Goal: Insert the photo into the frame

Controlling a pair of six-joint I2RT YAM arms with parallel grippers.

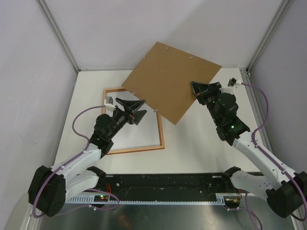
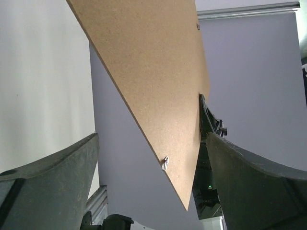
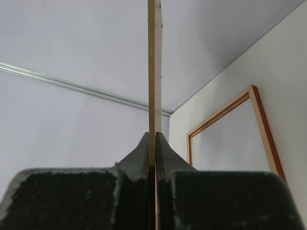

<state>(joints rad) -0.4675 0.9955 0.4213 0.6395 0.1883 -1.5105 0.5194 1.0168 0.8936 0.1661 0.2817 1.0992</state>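
The frame lies flat on the white table at left, showing an orange-brown rim round a pale pane; it also shows in the right wrist view. My right gripper is shut on the right edge of the plain brown backing board and holds it tilted above the table. In the right wrist view my right gripper pinches the board's edge; a thin pale strip lies against it, and I cannot tell what it is. My left gripper is open and empty over the frame, facing the board. No photo shows.
Grey enclosure walls with aluminium posts close in the back and sides. A black and metal rail runs along the near edge between the arm bases. A small metal clip sticks out of the board's lower edge.
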